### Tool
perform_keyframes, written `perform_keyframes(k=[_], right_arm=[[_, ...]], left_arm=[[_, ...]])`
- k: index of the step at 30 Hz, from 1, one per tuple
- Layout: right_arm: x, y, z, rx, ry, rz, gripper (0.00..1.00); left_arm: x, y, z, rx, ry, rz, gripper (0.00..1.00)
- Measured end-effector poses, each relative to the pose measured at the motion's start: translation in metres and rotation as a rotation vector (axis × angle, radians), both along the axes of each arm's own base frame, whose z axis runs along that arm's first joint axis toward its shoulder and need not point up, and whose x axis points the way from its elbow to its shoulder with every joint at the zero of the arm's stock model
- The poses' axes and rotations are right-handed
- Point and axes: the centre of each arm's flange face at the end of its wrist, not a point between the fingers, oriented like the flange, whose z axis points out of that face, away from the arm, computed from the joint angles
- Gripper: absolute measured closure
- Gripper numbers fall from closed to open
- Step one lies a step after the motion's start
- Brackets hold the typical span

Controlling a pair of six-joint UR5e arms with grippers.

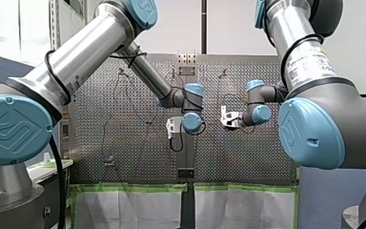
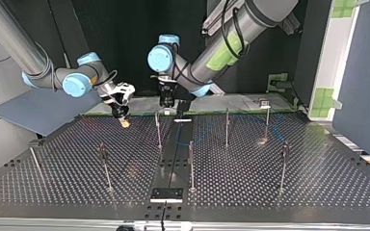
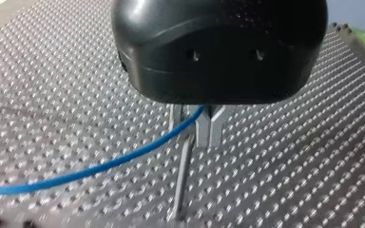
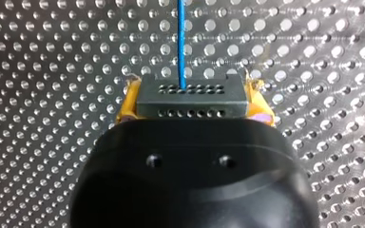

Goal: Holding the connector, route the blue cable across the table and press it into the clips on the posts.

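Perforated table (image 2: 318,178) carries thin upright posts (image 2: 191,166) spread across both halves, with a dark backdrop behind it in the top view. Right gripper (image 4: 192,102): yellow pads (image 4: 128,104) clamped on either side of the dark grey connector (image 4: 190,95), held clear above the table. Blue cable (image 4: 181,42) exits the connector's front face and runs straight ahead over the holes. Left gripper (image 3: 197,128): metal fingers (image 3: 214,130) nearly together, closed on the blue cable, which passes between them and runs off sideways in a shallow curve just above the table. One post (image 3: 183,180) stands directly under those fingers, its top right at the fingertips; can't tell whether the cable sits in its clip. Pose, top view: right arm enters from the view's left, wrist tilted down, gripper over the far part of the table. Left arm comes in from the upper right, gripper pointing straight down near the table's middle seam. Grippers are near each other but apart.
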Motion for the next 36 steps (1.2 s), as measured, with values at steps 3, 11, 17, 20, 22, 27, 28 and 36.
perform_keyframes(k=[3, 11, 17, 20, 22, 27, 28, 36], right_arm=[[0.0, -0.001, 0.0, -0.005, -0.003, -0.001, 1.0], [0.0, -0.003, 0.002, -0.014, -0.007, -0.003, 1.0], [0.0, -0.004, 0.003, -0.023, -0.011, -0.006, 1.0], [-0.001, -0.007, 0.004, -0.033, -0.017, -0.018, 1.0], [-0.002, -0.009, 0.004, -0.039, -0.02, -0.024, 1.0], [-0.003, -0.012, 0.007, -0.049, -0.024, -0.031, 1.0], [-0.003, -0.013, 0.007, -0.05, -0.025, -0.032, 1.0], [-0.004, -0.017, 0.012, -0.057, -0.027, -0.033, 1.0]], left_arm=[[0.014, 0.009, 0.002, -0.011, -0.01, 0.0, 1.0], [0.05, 0.034, 0.001, -0.021, -0.011, 0.0, 1.0], [0.077, 0.048, -0.019, -0.003, 0.022, -0.01, 1.0], [0.087, 0.046, -0.028, -0.004, 0.028, -0.028, 1.0], [0.094, 0.047, -0.034, -0.003, 0.035, -0.036, 1.0], [0.108, 0.05, -0.038, 0.003, 0.05, -0.029, 0.88], [0.109, 0.051, -0.037, 0.004, 0.052, -0.024, 0.88], [0.103, 0.052, -0.037, 0.044, 0.094, 0.022, 0.18]])
